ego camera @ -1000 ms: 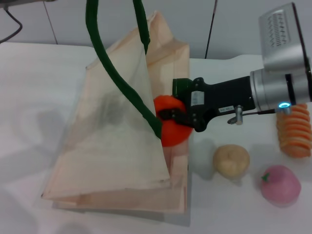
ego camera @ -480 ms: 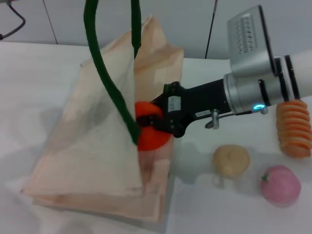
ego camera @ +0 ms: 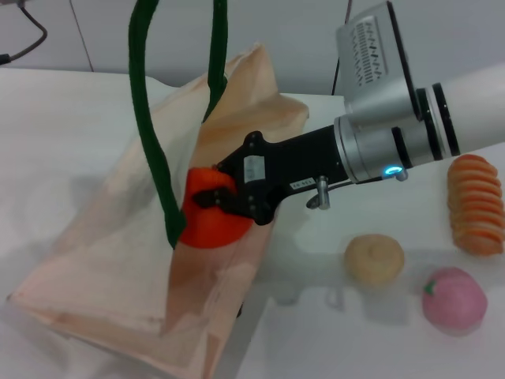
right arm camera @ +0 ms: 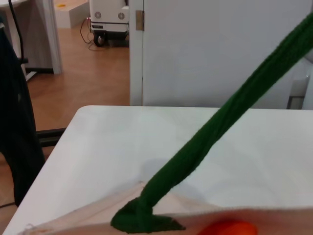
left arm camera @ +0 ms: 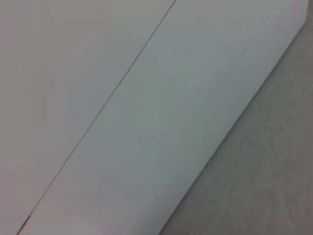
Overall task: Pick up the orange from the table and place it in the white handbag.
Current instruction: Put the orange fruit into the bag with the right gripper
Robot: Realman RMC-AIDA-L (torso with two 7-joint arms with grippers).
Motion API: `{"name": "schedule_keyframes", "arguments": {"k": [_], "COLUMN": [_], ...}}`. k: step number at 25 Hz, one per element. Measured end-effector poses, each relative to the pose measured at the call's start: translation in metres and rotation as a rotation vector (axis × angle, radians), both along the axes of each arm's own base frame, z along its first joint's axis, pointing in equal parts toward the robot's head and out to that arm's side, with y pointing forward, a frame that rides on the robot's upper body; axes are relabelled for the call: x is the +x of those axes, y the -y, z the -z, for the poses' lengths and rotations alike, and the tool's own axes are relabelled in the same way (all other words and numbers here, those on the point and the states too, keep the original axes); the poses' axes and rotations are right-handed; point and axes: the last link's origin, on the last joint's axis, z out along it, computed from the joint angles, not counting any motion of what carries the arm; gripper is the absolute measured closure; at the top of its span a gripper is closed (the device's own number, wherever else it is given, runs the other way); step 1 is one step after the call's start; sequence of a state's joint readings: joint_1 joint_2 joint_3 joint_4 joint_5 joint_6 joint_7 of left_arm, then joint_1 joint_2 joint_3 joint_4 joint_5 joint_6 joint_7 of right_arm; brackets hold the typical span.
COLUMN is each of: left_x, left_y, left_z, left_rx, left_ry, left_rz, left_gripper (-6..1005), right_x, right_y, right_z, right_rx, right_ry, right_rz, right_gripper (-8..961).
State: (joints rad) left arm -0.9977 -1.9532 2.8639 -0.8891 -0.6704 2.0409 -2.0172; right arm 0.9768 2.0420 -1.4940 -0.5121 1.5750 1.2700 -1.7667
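Note:
In the head view my right gripper [ego camera: 211, 199] is shut on the bright orange [ego camera: 207, 225] and holds it inside the mouth of the cream white handbag [ego camera: 102, 260], just behind a dark green rope handle [ego camera: 150, 134]. The handles are pulled up out of the top of the view and the bag leans open on the white table [ego camera: 47, 126]. The right wrist view shows a green handle [right arm camera: 215, 132], the bag's rim [right arm camera: 98, 213] and the top of the orange [right arm camera: 230, 228]. My left gripper is out of view; its wrist view shows only a pale surface.
A tan round item [ego camera: 374, 257], a pink round fruit [ego camera: 454, 300] and a striped orange-and-cream ridged item [ego camera: 476, 204] lie on the table to the right of the bag. The right arm's silver wrist [ego camera: 387, 103] reaches over the table from the right.
My right gripper has carried the orange leftward, deeper into the bag's mouth. The bag has been pushed to the left and its opening has shifted with it.

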Motion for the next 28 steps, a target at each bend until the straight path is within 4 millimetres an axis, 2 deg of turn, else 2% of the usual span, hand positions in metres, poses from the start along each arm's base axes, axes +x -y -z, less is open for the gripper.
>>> {"name": "schedule_keyframes", "arguments": {"k": [14, 28], "left_x": [0.002, 0.004], "left_y": [-0.001, -0.002], "left_z": [0.0, 0.0], "left_rx": [0.0, -0.002], "left_ry": [0.0, 0.002], "left_rz": [0.006, 0.011], "left_gripper": [863, 863], "right_x": [-0.011, -0.023], "right_y": [-0.007, -0.021], "right_z": [0.015, 0.015], "right_rx": [0.079, 0.163], "right_ry": [0.003, -0.032], "right_rz": [0.012, 0.047], "right_gripper": [882, 880]}}
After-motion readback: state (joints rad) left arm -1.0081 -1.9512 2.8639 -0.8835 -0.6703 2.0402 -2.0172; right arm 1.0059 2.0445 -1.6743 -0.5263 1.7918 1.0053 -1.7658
